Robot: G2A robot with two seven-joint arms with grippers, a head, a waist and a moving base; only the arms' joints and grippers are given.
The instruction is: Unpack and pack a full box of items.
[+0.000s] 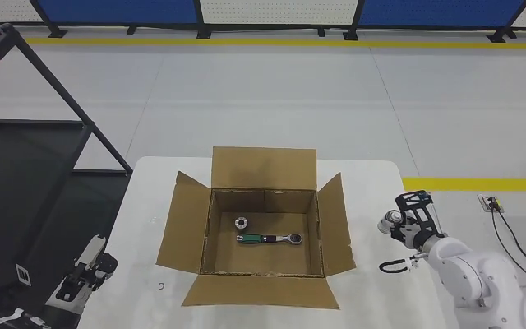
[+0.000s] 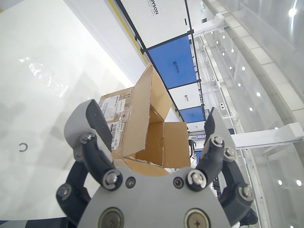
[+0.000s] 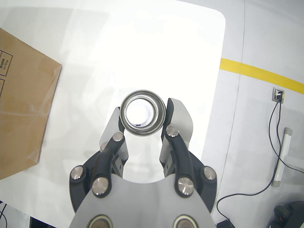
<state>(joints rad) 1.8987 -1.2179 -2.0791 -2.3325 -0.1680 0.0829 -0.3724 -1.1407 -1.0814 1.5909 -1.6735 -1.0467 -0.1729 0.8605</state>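
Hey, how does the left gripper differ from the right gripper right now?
The left gripper is open and empty; the right gripper is shut on a round metal part. The left gripper sits at the table's left edge, facing the box; the right gripper is tilted over the table right of the box. Both are outside the box.

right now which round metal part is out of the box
The one clamped in the right gripper, off to the side of the box. The other round part lies on the box floor beside the ratchet.
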